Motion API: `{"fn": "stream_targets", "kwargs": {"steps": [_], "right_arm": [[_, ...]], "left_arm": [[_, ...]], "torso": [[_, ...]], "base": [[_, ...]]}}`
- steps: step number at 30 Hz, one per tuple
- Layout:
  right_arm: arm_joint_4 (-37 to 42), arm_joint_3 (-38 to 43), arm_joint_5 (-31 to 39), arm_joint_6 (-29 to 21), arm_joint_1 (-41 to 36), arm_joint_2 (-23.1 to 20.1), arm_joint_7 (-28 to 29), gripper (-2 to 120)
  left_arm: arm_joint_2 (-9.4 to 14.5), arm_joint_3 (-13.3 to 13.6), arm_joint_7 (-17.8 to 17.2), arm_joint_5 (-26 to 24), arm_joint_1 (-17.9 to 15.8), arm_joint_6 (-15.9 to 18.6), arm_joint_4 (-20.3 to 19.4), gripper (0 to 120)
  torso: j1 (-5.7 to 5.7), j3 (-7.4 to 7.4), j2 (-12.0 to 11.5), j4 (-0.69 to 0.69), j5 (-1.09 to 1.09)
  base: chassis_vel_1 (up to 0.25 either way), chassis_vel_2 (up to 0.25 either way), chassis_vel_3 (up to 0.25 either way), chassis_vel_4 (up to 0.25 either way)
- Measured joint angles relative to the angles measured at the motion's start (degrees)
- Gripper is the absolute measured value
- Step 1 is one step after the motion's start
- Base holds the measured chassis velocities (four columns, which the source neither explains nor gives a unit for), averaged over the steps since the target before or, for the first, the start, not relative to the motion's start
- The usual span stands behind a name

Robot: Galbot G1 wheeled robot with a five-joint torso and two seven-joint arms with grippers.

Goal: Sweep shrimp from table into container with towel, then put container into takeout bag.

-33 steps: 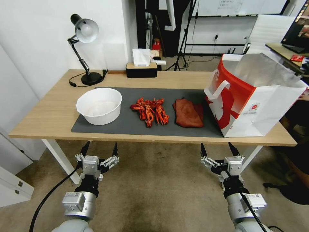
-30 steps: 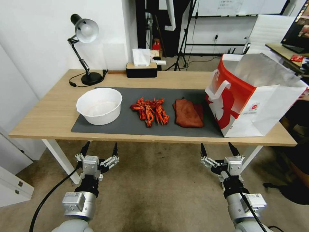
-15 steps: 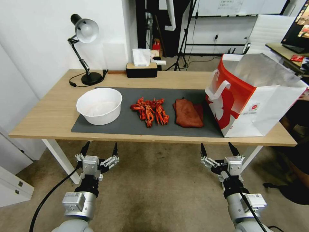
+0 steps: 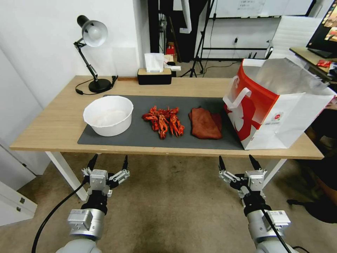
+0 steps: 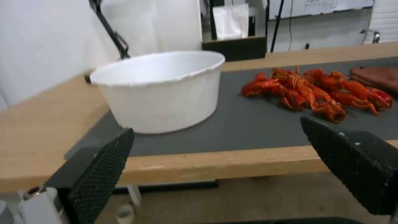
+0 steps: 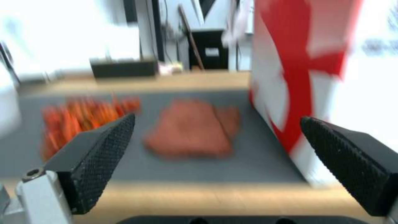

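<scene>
On the table [image 4: 52, 126], a dark grey mat carries a white round container [image 4: 108, 115] at left, a heap of red-orange shrimp [image 4: 164, 121] in the middle and a rust-red towel [image 4: 204, 123] to their right. A red and white takeout bag [image 4: 277, 105] stands open at the table's right end. My left gripper [image 4: 108, 162] is open, in front of the table's front edge, facing the container [image 5: 159, 90] and shrimp [image 5: 319, 91]. My right gripper [image 4: 237, 162] is open too, in front of the front edge, facing the towel [image 6: 191, 132] and the bag [image 6: 315, 74].
A black desk lamp [image 4: 92, 52] and a tissue box [image 4: 154, 72] stand along the table's far edge. A white cabinet [image 4: 14, 203] is on the floor at left. Tripods and a desk with a screen are behind and to the right.
</scene>
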Motion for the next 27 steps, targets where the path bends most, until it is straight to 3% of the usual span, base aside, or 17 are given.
{"fn": "stream_targets", "kwargs": {"steps": [4,6,11,19,21,22,24,25,27], "right_arm": [[-0.08,-1.18,1.86,-0.6,1.83,0.22,-0.53,100],[-0.28,-1.3,1.94,-0.23,1.76,0.24,-0.72,100],[-0.94,-1.81,1.97,0.75,1.34,0.36,-0.92,100],[-1.57,-1.53,1.96,1.06,1.12,-0.08,-0.96,100],[-1.83,-1.53,1.96,1.06,1.23,-0.18,-0.98,100],[-1.83,-1.53,1.96,1.06,1.23,-0.18,-0.98,100],[-2.1,-1.54,1.95,1.06,1.34,-0.3,-1.0,100],[-2.1,-1.54,1.95,1.06,1.34,-0.3,-1.0,100],[-2.35,-1.51,1.94,1.06,1.46,-0.51,-1.0,100]], "left_arm": [[0.37,-3.13,2.39,-6.61,-2.27,6.77,-1.03,100],[0.55,-3.52,2.71,-7.47,-2.48,6.76,-0.96,100],[0.97,-3.87,3.12,-8.06,-2.55,5.42,-0.4,100],[3.31,-4.39,4.07,-6.77,-3.21,-0.86,1.73,100],[6.14,-5.22,4.75,-5.74,-4.47,-2.63,2.8,100],[6.14,-5.22,4.75,-5.74,-4.47,-2.63,2.8,100],[10.28,-6.15,5.22,-5.52,-6.07,-3.8,3.96,100],[10.28,-6.15,5.22,-5.52,-6.07,-3.8,3.96,100],[16.24,-6.93,6.42,-6.66,-7.98,-4.99,5.81,100]], "torso": [[0.01,0.01,-0.01,-0.03,-0.02],[0.01,0.01,0.0,-0.04,-0.02],[0.01,0.01,0.0,-0.02,-0.03],[0.0,0.01,0.0,-0.02,-0.03],[0.0,0.01,0.0,-0.02,-0.03],[0.0,0.01,0.0,-0.02,-0.03],[0.0,0.0,0.0,-0.02,-0.03],[0.0,0.0,0.0,-0.02,-0.03],[0.0,0.0,0.0,-0.02,-0.03]], "base": [[0.0,0.0,0.0,0.0],[0.0,0.0,0.0,0.0],[0.0,0.0,0.0,0.0],[0.0,0.0,0.0,0.0],[0.0,0.0,0.0,0.0],[0.0,0.0,0.0,0.0],[0.0,0.0,0.0,0.0],[0.0,0.0,0.0,0.0],[0.0,0.0,0.0,0.0]]}}
